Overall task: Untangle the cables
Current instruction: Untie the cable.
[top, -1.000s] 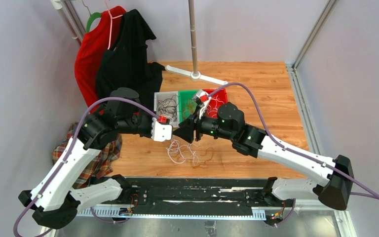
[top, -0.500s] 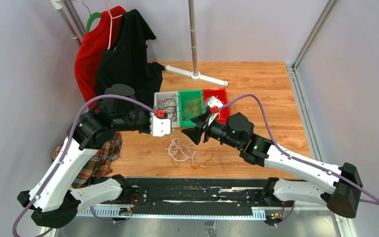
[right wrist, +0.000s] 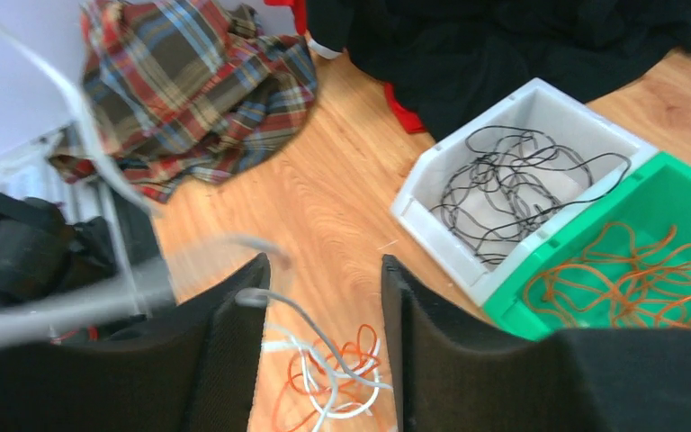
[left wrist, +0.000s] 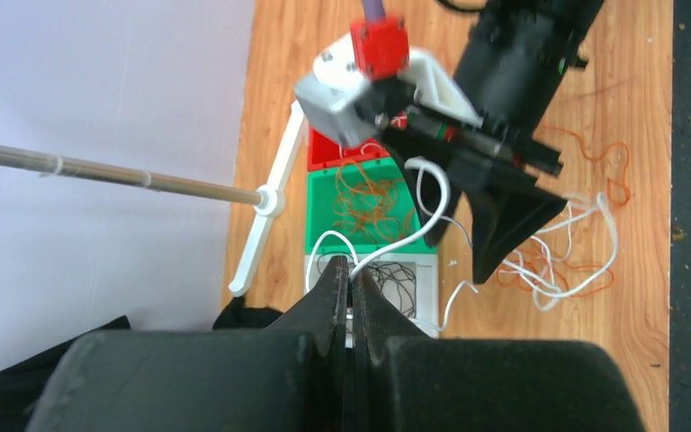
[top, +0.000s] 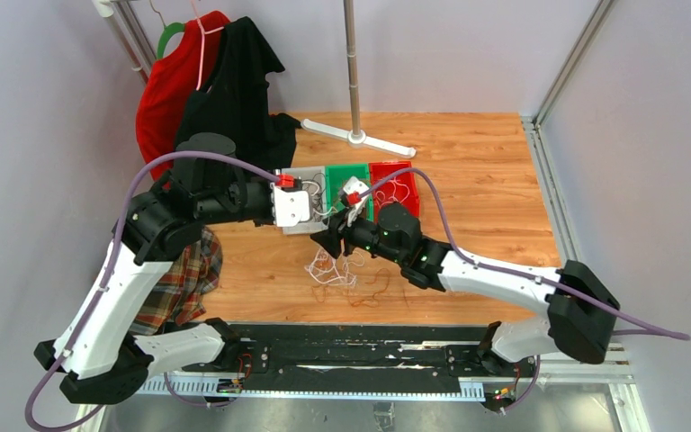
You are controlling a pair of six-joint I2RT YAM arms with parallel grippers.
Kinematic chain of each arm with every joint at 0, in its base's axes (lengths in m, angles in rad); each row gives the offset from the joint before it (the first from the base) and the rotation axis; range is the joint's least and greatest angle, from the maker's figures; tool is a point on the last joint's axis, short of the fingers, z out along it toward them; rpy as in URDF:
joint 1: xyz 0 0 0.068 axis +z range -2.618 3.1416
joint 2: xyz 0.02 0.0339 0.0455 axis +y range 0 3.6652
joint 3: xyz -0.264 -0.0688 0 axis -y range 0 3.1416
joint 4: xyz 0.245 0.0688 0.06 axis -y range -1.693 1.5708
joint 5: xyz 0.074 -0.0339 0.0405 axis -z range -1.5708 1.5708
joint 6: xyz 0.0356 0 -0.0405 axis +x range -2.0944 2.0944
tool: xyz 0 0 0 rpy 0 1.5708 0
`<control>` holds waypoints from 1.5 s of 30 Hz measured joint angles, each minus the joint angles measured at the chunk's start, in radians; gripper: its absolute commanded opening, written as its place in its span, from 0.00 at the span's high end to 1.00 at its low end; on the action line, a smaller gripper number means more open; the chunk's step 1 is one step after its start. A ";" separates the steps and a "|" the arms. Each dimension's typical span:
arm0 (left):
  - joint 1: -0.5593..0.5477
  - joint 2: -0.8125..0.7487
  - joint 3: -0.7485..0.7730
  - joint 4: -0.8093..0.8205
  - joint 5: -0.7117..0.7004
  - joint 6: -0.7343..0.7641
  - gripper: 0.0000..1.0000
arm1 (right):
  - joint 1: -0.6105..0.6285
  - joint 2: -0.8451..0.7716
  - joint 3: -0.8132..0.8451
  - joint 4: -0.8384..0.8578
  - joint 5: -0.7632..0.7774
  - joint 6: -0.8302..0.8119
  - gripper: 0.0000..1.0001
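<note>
Thin flexible cables in white and orange point(top: 349, 275): heaped as a loose tangle on the light wooden surface point(top: 486, 171), just in front of a row of three small plastic bins. Lie flat on the wood, white loops to the left and orange loops to the right in the overhead view.

One white cable point(left wrist: 396, 245): pinched partway along in the left claw point(left wrist: 353, 284). Runs from the closed tips in a curve toward the body of the right claw point(right wrist: 324, 270); far end not traceable.

Left claw: fingers pressed together on this strand, held above the white bin point(right wrist: 436, 238).

Right claw: fingers spread, nothing gripped. Hangs over the tangle, tips pointing nearly level toward the left arm. Gap between the fingers: crossed by one pale strand point(right wrist: 315, 335) in the right wrist view; cannot tell whether touching either finger.

Bins: set side by side, touching.
- White bin: holds thin black cables point(right wrist: 513, 180).
- Green bin point(right wrist: 540, 306), in the middle: holds orange cables point(right wrist: 630, 270).
- Red bin point(left wrist: 328, 155), at the other end: holds white cables point(top: 396, 191).

Crumpled plaid cloth point(top: 175, 288): at the left edge of the surface, beside the left arm, well apart from the tangle.
</note>
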 measured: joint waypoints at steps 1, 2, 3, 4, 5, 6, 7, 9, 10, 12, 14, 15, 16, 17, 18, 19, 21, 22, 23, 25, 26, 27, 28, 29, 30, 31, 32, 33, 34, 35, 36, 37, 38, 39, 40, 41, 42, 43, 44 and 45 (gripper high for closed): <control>0.000 0.002 0.014 0.000 0.002 -0.009 1.00 | 0.000 0.024 0.008 0.008 0.009 0.002 0.64; 0.000 0.002 0.025 0.002 0.002 -0.016 1.00 | 0.000 0.043 0.014 0.016 0.018 0.003 0.67; 0.000 0.002 0.036 0.002 0.003 -0.024 0.99 | 0.000 0.060 0.017 0.026 0.027 0.005 0.69; 0.000 0.003 0.049 0.002 0.003 -0.030 0.99 | 0.000 0.072 0.017 0.031 0.034 0.007 0.70; 0.000 0.003 0.063 0.002 0.004 -0.034 0.99 | 0.001 0.084 0.015 0.040 0.040 0.013 0.70; 0.000 0.005 0.079 0.002 0.003 -0.037 1.00 | 0.001 0.093 0.011 0.050 0.048 0.018 0.70; 0.000 0.007 0.098 0.002 0.003 -0.039 1.00 | 0.002 0.097 0.001 0.063 0.056 0.025 0.70; 0.000 0.015 0.141 0.002 0.001 -0.044 0.99 | 0.003 0.095 -0.046 0.105 0.076 0.040 0.70; 0.000 0.019 0.162 0.003 0.000 -0.045 0.99 | 0.003 0.095 -0.067 0.116 0.085 0.045 0.70; 0.000 0.029 0.202 0.005 -0.004 -0.045 1.00 | 0.004 0.095 -0.121 0.142 0.108 0.058 0.70; 0.000 0.046 0.257 0.007 -0.012 -0.046 0.99 | 0.004 0.095 -0.183 0.158 0.134 0.072 0.68; 0.000 0.052 0.280 0.010 -0.017 -0.047 0.99 | 0.004 0.095 -0.202 0.160 0.143 0.078 0.66; 0.000 0.059 0.302 0.013 -0.023 -0.048 1.00 | 0.004 0.093 -0.231 0.167 0.156 0.085 0.65; 0.000 0.065 0.322 0.017 -0.030 -0.048 0.99 | 0.004 0.092 -0.249 0.168 0.166 0.092 0.65; 0.000 0.072 0.344 0.021 -0.037 -0.051 0.99 | 0.004 0.089 -0.270 0.174 0.175 0.099 0.65; 0.000 0.077 0.362 0.027 -0.045 -0.052 1.00 | 0.004 0.083 -0.285 0.176 0.183 0.105 0.65; 0.000 0.088 0.402 0.053 -0.064 -0.056 0.99 | 0.004 0.067 -0.311 0.181 0.200 0.115 0.65; 0.000 0.091 0.419 0.072 -0.074 -0.060 0.99 | 0.004 0.058 -0.317 0.183 0.209 0.119 0.65; 0.000 0.093 0.431 0.087 -0.083 -0.065 0.99 | 0.004 0.048 -0.318 0.185 0.217 0.123 0.64; 0.000 0.097 0.456 0.122 -0.100 -0.077 1.00 | 0.004 0.040 -0.318 0.196 0.226 0.129 0.64; 0.000 0.098 0.473 0.146 -0.111 -0.085 0.99 | 0.004 0.037 -0.318 0.201 0.230 0.130 0.64; 0.000 0.100 0.484 0.162 -0.119 -0.091 1.00 | 0.004 0.034 -0.318 0.205 0.233 0.132 0.63; 0.000 0.102 0.500 0.181 -0.126 -0.100 1.00 | 0.004 0.034 -0.318 0.207 0.237 0.132 0.62; 0.000 0.104 0.512 0.192 -0.131 -0.106 1.00 | 0.005 0.033 -0.318 0.208 0.237 0.133 0.59; 0.000 0.107 0.528 0.205 -0.136 -0.115 0.99 | 0.004 0.033 -0.317 0.207 0.237 0.133 0.57; 0.000 0.109 0.543 0.219 -0.140 -0.122 0.99 | 0.004 0.033 -0.315 0.207 0.237 0.133 0.56; 0.000 0.110 0.555 0.230 -0.142 -0.129 0.99 | 0.005 0.033 -0.314 0.207 0.237 0.134 0.54; 0.000 0.113 0.580 0.251 -0.144 -0.143 1.00 | 0.005 0.035 -0.299 0.203 0.237 0.133 0.52; 0.000 0.113 0.581 0.251 -0.145 -0.143 1.00 | 0.005 0.035 -0.298 0.204 0.237 0.133 0.51; 0.000 0.117 0.597 0.250 -0.145 -0.153 1.00 | 0.006 0.039 -0.286 0.203 0.241 0.133 0.50; 0.000 0.122 0.612 0.254 -0.145 -0.160 1.00 | 0.009 0.047 -0.272 0.202 0.248 0.132 0.49; 0.000 0.129 0.636 0.257 -0.145 -0.167 1.00 | 0.013 0.061 -0.250 0.200 0.260 0.132 0.48; 0.000 0.134 0.654 0.261 -0.146 -0.172 1.00 | 0.018 0.079 -0.225 0.196 0.274 0.132 0.47; 0.000 0.139 0.670 0.266 -0.146 -0.179 0.99 | 0.021 0.094 -0.206 0.196 0.283 0.134 0.46; 0.000 0.142 0.681 0.272 -0.147 -0.183 1.00 | 0.026 0.111 -0.189 0.196 0.296 0.135 0.46; 0.000 0.145 0.692 0.282 -0.149 -0.187 0.99 | 0.030 0.126 -0.179 0.198 0.305 0.137 0.46; 0.000 0.146 0.702 0.292 -0.153 -0.191 1.00 | 0.034 0.138 -0.174 0.198 0.313 0.138 0.46; 0.000 0.146 0.706 0.300 -0.157 -0.193 1.00 | 0.038 0.152 -0.172 0.199 0.322 0.142 0.46; 0.000 0.146 0.710 0.307 -0.160 -0.193 1.00 | 0.042 0.167 -0.171 0.199 0.327 0.145 0.46; 0.000 0.146 0.713 0.313 -0.162 -0.193 0.99 | 0.045 0.181 -0.171 0.199 0.332 0.149 0.46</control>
